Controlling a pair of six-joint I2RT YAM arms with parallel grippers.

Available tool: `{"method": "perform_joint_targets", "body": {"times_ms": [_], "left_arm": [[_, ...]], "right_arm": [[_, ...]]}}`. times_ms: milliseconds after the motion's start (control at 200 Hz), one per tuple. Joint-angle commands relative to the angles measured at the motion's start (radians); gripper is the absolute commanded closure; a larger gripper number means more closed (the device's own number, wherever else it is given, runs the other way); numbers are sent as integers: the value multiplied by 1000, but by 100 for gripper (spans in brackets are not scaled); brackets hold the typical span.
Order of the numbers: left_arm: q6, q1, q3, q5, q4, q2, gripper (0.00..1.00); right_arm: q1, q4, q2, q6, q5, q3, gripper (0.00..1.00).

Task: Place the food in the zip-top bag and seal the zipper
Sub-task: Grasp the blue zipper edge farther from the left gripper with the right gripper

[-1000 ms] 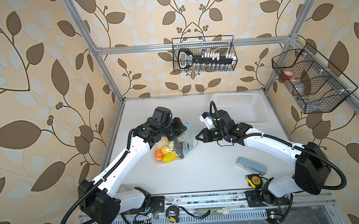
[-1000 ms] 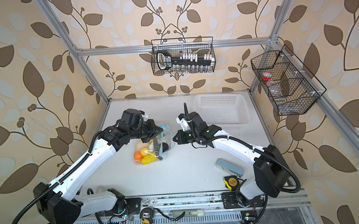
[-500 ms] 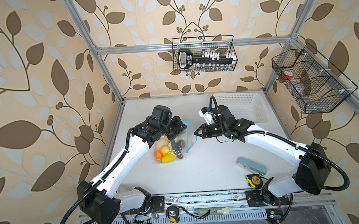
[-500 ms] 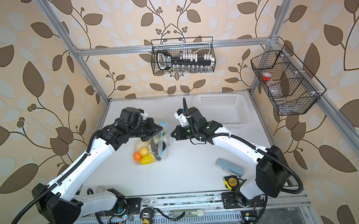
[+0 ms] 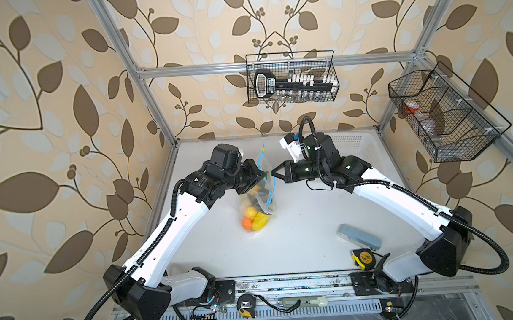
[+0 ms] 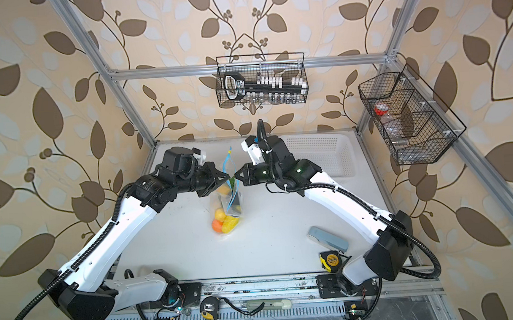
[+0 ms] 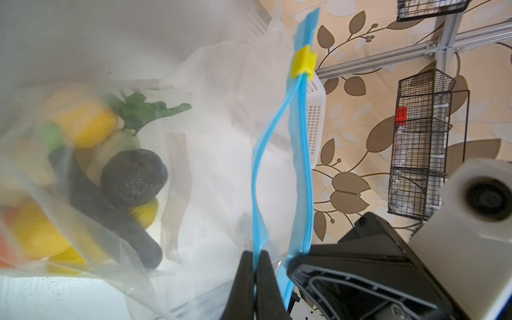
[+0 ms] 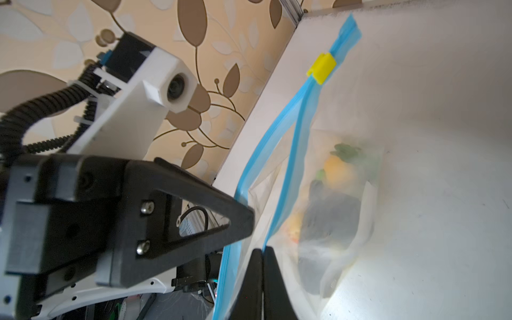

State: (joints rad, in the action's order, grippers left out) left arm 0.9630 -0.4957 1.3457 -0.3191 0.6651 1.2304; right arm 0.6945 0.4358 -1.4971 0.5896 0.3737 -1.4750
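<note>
1. Now the left jaws are pressed shut on one lip of the zipper (image 7: 259, 194). If that lip is let slip, that side of the zip-top bag (image 5: 261, 197) could be dropped.
2. The bag is held up between both arms, over the middle of the tabletop (image 5: 300, 235), with the food (image 5: 254, 219) piled at its bottom. Its mouth is not zipped yet, so pieces could be spilled if it is tipped.
3. The yellow slider (image 7: 303, 64) is parked at the far end. It could be popped off if the lips are pulled too hard.
4. The right jaws are pinched on the other lip. If it is let go, the mouth could be folded over.
</note>
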Motion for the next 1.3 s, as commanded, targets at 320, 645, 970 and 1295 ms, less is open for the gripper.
{"method": "perform_joint_targets", "body": {"times_ms": [320, 645, 970, 1295], "left_arm": [[-28, 6, 115, 29, 35, -29, 95], [-7, 4, 193, 6, 7, 0, 95], [21, 3, 94, -1, -25, -47, 95], [44, 2, -18, -1, -61, -85, 94]], "right_arm": [[9, 96, -45, -65, -28, -226, 100], [12, 137, -63, -72, -39, -337, 100], [14, 115, -85, -68, -2, -309, 100], [36, 83, -112, -76, 43, -247, 100]]}}
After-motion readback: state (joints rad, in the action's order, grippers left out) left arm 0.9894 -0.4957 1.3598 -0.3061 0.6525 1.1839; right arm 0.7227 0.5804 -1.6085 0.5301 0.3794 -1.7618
